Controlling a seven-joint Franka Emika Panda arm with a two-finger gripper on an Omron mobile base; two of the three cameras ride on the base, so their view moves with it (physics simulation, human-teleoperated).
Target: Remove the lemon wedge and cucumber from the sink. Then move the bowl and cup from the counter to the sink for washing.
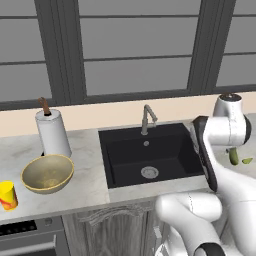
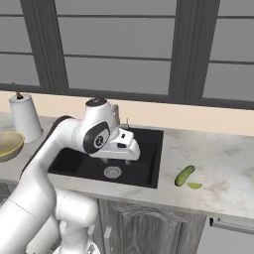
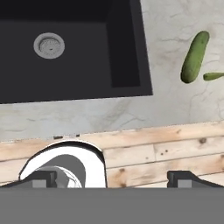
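White Franka arm (image 2: 54, 163), dark joints, rendered finish.
Links glossy white, thick and rounded; black bands at the joint seams, one long black strip down the forearm side (image 1: 204, 150). Round dark-grey cap with pale inner ring on the elbow housing (image 2: 97, 139). Small dark disc tops the upper joint at 12 o'clock. Gripper (image 3: 111, 178): two small dark squarish finger tips (image 3: 183, 178). No cables or screws discernible.

Bowl (image 1: 48, 173) and cup (image 1: 7, 195) on counter (image 1: 90, 175)
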